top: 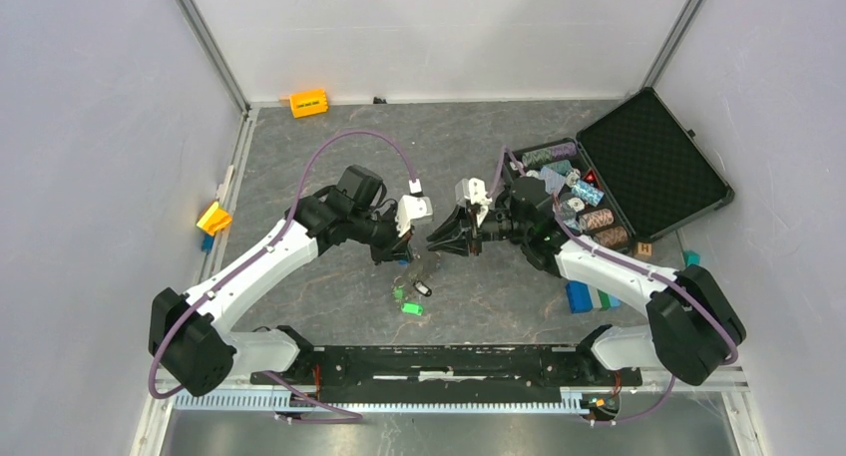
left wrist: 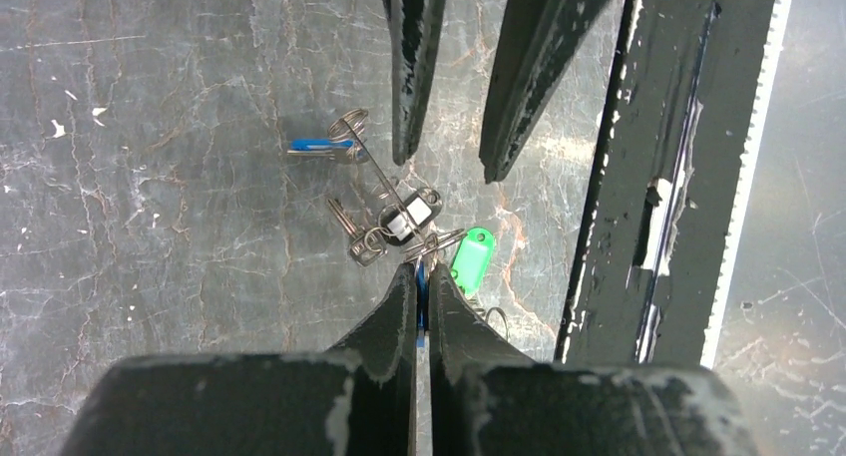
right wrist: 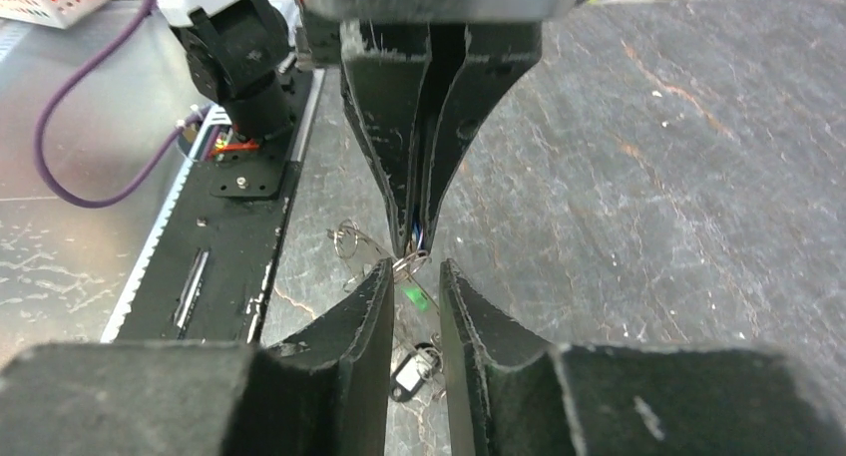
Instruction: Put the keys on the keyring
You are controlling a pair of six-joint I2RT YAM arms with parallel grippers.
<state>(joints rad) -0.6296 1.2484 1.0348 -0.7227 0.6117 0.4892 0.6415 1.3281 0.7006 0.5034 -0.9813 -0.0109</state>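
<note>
Left hand point(left wrist: 423, 272) pinches a blue-tagged key point(left wrist: 420, 311); open case point(top: 653, 167) holds striped chips point(top: 597, 220).

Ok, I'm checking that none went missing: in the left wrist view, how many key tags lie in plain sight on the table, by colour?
Blue tag: 1
Green tag: 1
Black tag: 1
Total: 3
Not counted: a blue sliver pinched in the left gripper.

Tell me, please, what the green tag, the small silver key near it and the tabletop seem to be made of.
Green tag: probably plastic, glossy; even bright colour with a soft highlight.
Key: metal, bare and silvery; it glints along the shank.
Tabletop: dark grey stone or a stone-look laminate, veined, slightly shiny; the views cannot settle which.
</note>
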